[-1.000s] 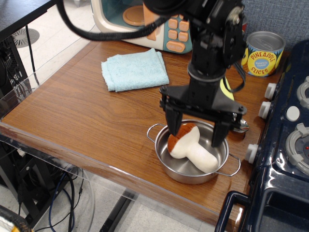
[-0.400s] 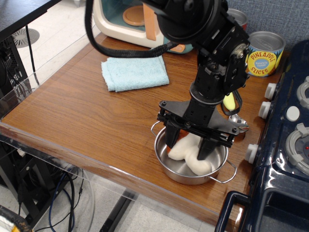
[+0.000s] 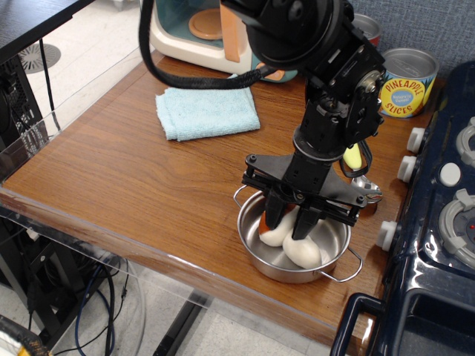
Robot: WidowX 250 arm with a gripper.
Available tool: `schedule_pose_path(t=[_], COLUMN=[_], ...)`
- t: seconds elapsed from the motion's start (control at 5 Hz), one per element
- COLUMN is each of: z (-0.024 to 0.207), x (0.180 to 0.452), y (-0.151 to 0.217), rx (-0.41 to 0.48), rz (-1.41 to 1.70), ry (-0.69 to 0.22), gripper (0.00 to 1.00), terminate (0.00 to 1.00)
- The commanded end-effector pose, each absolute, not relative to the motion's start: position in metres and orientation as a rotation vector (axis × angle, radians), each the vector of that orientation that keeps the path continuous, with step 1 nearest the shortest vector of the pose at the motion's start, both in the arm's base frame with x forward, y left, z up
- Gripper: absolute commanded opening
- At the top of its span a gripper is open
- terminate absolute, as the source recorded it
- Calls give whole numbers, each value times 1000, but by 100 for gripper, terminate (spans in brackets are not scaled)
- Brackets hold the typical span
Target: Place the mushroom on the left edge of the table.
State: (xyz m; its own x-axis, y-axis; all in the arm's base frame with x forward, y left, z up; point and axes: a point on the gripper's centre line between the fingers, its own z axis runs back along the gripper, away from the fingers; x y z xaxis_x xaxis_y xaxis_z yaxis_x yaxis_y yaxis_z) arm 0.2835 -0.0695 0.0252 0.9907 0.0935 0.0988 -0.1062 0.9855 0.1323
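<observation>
The mushroom (image 3: pixel 293 248) lies in a small steel pot (image 3: pixel 338 259) near the table's front right; its cream stem shows, and only a sliver of reddish cap peeks out at the left. My gripper (image 3: pixel 289 224) reaches down into the pot, its two black fingers pinched in on the middle of the mushroom. The brown wood-grain table (image 3: pixel 133 170) stretches away to the left.
A folded light-blue cloth (image 3: pixel 206 111) lies at the back left. A pineapple-slices can (image 3: pixel 404 81) and a toy appliance (image 3: pixel 189 30) stand at the back. The dark blue toy stove (image 3: pixel 438 222) fills the right side. A yellow-green-handled spoon (image 3: pixel 356 159) lies behind the pot.
The gripper has dropped into the pot and its fingers have drawn together onto the mushroom, squeezing its middle.
</observation>
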Motion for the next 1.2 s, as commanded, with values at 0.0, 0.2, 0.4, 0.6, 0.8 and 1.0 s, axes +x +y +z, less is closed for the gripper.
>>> schedule_pose_path(t=[0.0,0.2,0.4,0.6,0.8,1.0], z=[32,49,64,78,100,114], x=[286,287,284,280,276,267], y=[-61,-58,-49,-35,-13,16], rx=[149,130,110,98,73,65], rz=[115,122,143,162,212,291], ry=[-111,-147,-168,-190,-209,-233], gripper=[0,0,0,0,0,0], terminate=[0,0,0,0,0,0])
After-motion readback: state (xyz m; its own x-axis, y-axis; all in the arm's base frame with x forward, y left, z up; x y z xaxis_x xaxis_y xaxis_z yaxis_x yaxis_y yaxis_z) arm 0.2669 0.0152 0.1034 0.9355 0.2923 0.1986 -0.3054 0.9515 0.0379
